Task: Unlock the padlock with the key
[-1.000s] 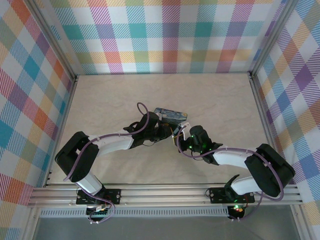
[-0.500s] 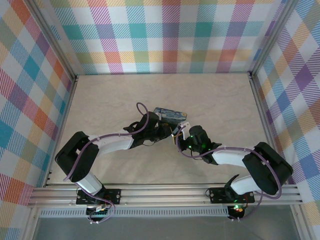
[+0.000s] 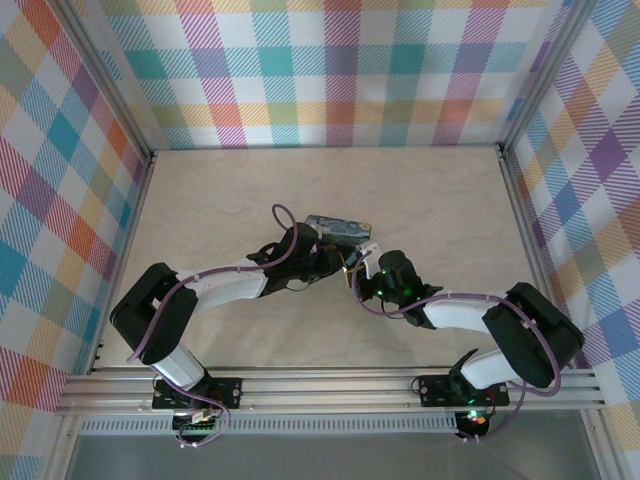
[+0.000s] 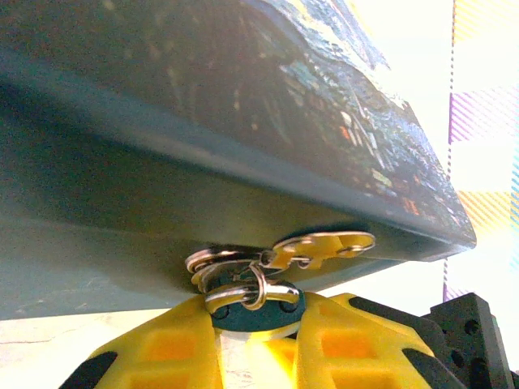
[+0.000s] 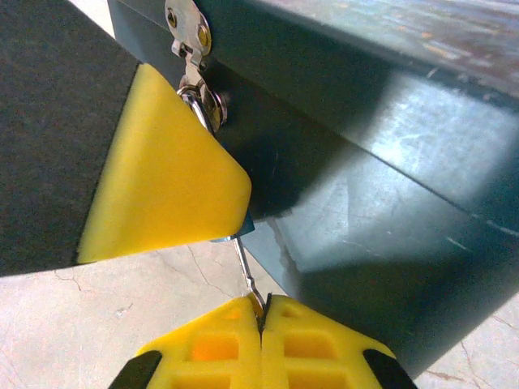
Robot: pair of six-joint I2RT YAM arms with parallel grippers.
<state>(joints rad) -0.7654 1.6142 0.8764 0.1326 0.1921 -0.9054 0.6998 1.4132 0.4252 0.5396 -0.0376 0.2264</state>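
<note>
padlock (image 4: 253,317) clamped in left end effector (image 4: 258,339); right end effector (image 5: 261,318) pinched together on key (image 5: 244,266)

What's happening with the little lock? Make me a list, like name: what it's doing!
Left tool: shut on the padlock
Right tool: shut on the key
Key: thin metal, tip reaching up to the padlock
Padlock: silver loop hooked on the tin box clasp
Tin box: dark blue, painted lid, on the table
Unlocked yet: cannot tell
</note>
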